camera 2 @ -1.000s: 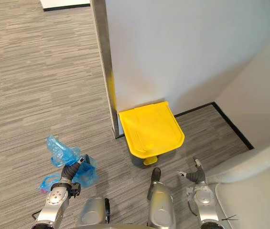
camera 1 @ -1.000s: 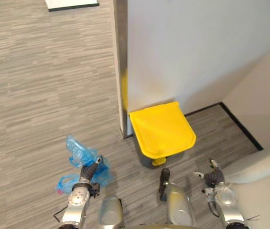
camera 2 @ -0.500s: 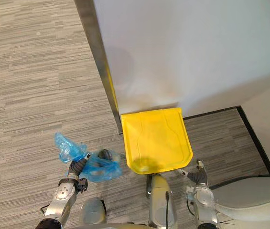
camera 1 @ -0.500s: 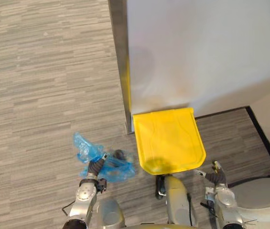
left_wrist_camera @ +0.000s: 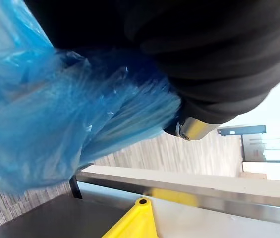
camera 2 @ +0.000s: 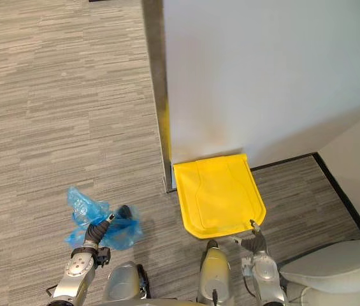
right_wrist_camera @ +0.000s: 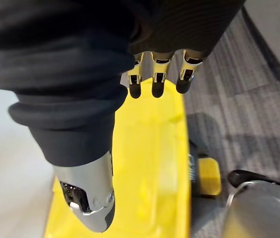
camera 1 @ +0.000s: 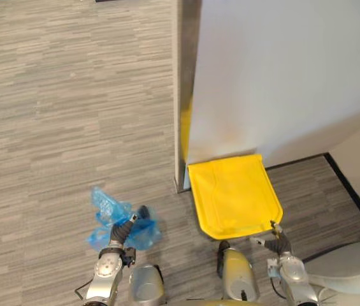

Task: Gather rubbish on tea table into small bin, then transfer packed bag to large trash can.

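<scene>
Underneath, one grey, streaked floor is spread, met by one smooth white wall. One trash can with a glossy yellow, round-cornered lid is set against it. One crinkled, translucent blue bag is clutched by the left robot hand above the floor, left of the can. The right robot hand is held slack-fingered and empty by the lid's front corner.

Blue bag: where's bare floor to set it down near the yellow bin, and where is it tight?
Widest bare floor lies left of the metal post, beyond the blue bag in the left hand. A narrower strip runs between the yellow bin and the black skirting. Tight: the bin's front edge, where the open right hand hovers.
</scene>
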Robot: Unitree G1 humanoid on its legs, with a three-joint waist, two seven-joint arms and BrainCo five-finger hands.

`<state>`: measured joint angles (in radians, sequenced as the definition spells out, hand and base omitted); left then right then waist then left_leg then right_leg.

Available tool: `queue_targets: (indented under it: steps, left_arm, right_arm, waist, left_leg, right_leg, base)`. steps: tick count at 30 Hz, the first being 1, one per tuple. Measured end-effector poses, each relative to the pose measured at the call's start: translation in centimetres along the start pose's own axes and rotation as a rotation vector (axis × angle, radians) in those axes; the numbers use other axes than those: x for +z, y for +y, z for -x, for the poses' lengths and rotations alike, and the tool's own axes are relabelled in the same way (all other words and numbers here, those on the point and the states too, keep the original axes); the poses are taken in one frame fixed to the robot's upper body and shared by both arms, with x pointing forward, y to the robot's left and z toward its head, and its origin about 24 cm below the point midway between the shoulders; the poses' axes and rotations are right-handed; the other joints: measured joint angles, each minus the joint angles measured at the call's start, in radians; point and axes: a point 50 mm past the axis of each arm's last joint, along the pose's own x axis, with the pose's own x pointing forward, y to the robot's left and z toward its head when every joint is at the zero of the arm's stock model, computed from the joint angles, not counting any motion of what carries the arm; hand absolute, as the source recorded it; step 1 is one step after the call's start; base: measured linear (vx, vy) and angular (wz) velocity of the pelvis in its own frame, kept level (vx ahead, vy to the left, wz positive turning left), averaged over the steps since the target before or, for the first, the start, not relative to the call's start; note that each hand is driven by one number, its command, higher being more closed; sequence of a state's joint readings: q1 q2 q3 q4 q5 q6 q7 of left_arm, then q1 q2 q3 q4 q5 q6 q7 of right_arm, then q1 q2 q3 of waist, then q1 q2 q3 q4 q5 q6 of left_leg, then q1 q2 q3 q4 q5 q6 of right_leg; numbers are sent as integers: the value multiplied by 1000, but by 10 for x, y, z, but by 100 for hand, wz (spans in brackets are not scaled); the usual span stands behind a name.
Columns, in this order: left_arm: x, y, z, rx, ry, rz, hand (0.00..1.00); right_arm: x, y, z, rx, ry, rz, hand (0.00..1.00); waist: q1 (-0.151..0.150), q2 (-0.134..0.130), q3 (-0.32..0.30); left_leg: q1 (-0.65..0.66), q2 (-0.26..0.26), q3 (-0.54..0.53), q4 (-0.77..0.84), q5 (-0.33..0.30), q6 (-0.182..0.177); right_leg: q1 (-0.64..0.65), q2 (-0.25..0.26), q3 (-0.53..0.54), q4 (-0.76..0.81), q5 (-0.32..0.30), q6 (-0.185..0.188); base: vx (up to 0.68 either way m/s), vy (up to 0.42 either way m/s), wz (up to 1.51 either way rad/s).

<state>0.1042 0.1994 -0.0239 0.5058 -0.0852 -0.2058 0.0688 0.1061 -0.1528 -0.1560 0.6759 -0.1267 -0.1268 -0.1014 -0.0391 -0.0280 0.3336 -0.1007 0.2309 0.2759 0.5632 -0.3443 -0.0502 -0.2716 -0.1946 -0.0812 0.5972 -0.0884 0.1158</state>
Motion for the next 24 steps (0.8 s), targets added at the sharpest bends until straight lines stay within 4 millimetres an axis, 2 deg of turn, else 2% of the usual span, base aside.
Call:
queue_targets:
  steps: [1,3,4,5,6,7,8,10,11,15,19,21,24]
  left_arm:
    - [1,7,0,20,-2,-7,100]
    - [-9,16,8,48,33,-17,100]
    - [-11,18,9,53,38,-18,100]
    - [-11,17,10,59,38,-13,100]
    - [-11,17,10,63,35,-11,100]
    - [-12,13,10,69,40,12,100]
    - [-16,7,13,56,56,26,100]
    - [-22,1,17,49,76,44,100]
    - [-25,-2,18,40,88,46,100]
    - [-24,-8,18,6,87,52,100]
    - [-25,-22,19,-21,90,90,100]
    - [-24,-22,18,-17,88,94,100]
    - [-24,-22,18,-17,86,93,100]
  right_arm:
    - [-6,2,3,5,17,-5,0]
    - [-4,4,4,13,8,-3,0]
    - [-2,3,3,11,-3,-3,0]
    - [-1,2,4,4,-12,-2,0]
    - [0,1,4,-1,-18,0,0]
    - [5,-5,1,-12,-37,12,0]
    - [8,-8,0,-19,-49,19,0]
    - [8,-9,-1,-21,-51,22,0]
    - [6,-10,0,-24,-46,25,0]
    - [8,-13,-1,-41,-49,16,0]
    - [14,-19,-6,-67,-63,-9,0]
    - [17,-18,-8,-66,-69,-12,0]
    - [15,-14,-6,-59,-61,-21,0]
  waist:
    - [5,-15,-1]
    - [11,-30,-13]
    - [16,-56,-32]
    - [25,-63,-57]
    - [27,-74,-65]
    - [29,-40,-65]
    - [29,-19,-75]
    - [24,-7,-77]
    - [25,7,-84]
    - [25,27,-92]
    - [27,59,-108]
    - [27,65,-111]
    - [30,65,-113]
  left_leg:
    - [-16,-7,-2,-2,18,7]
    - [-32,-15,5,-16,40,7]
    - [-40,-31,5,-54,69,1]
    - [-62,-45,1,-93,92,-13]
    - [-71,-44,0,-96,100,-21]
    - [-92,-30,-16,-106,120,-31]
    - [-100,-21,-18,-137,151,-35]
    - [-83,-28,-16,-197,199,-47]
    - [-71,-26,-15,-232,233,-55]
    - [-64,-24,-32,-254,253,-61]
    - [-26,-59,-82,-311,262,-54]
    - [-23,-72,-111,-320,261,-53]
    - [-24,-77,-80,-310,248,-33]
  right_leg:
    - [7,8,3,101,-64,7]
    - [45,18,-3,167,-145,28]
    - [74,19,-2,133,-195,32]
    - [100,21,-12,8,-242,3]
    - [109,25,-22,-42,-263,-19]
    - [107,53,-38,-73,-236,-30]
    - [92,71,-36,-91,-220,-41]
    - [89,75,-38,-102,-206,-53]
    - [90,85,-44,-118,-191,-64]
    - [97,98,-53,-130,-178,-73]
    - [126,109,-11,-212,-119,-55]
    - [124,108,25,-248,-89,-44]
    - [127,107,63,-294,-48,-28]
  base:
    - [-99,19,34]
    - [-230,-69,0]
    - [-259,-218,5]
    - [-120,-221,8]
    - [-100,-239,3]
    - [-120,-169,-7]
    - [-119,-148,-4]
    - [-57,-121,2]
    - [-14,-122,2]
    - [-11,-70,2]
    - [-13,60,-23]
    - [-39,119,-44]
    - [-71,126,-38]
